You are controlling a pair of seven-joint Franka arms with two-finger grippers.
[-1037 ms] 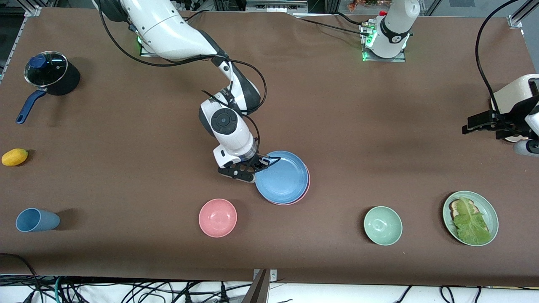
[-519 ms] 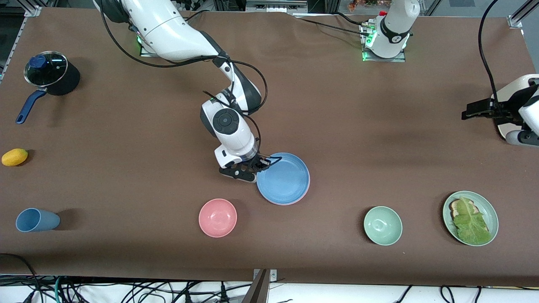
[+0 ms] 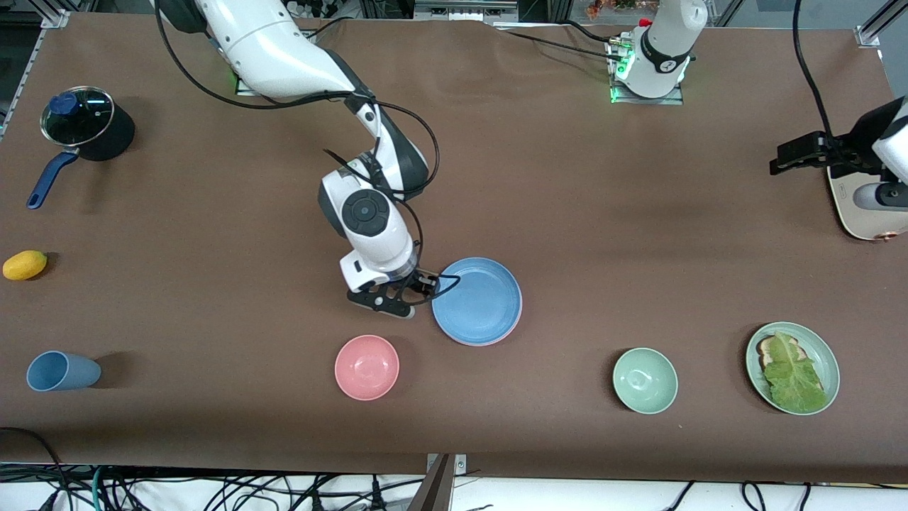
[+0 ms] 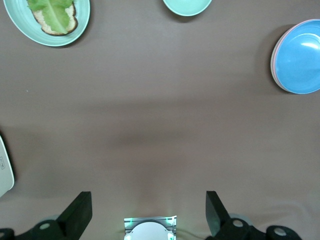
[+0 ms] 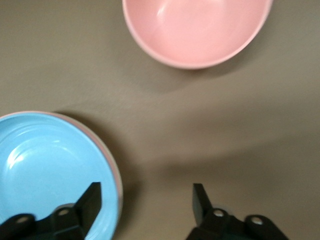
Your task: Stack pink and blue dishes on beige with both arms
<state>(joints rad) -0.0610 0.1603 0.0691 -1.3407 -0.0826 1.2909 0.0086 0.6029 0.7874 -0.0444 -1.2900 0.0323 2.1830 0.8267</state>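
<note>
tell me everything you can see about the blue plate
The blue plate is wide, shallow, round and glossy-looking, with faint rings inside and nothing in it. It sits level on a pink plate, of which only a thin rim shows, mid-table, farther from the front camera than the pink bowl. The right claw, open, is beside its rim, not gripping it.

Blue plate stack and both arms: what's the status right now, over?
Right end effector open, empty, beside round glossy blue plate. Blue sits on pink plate. Left end effector open, waiting at left arm's table end. Beige plate not identifiable.
</note>
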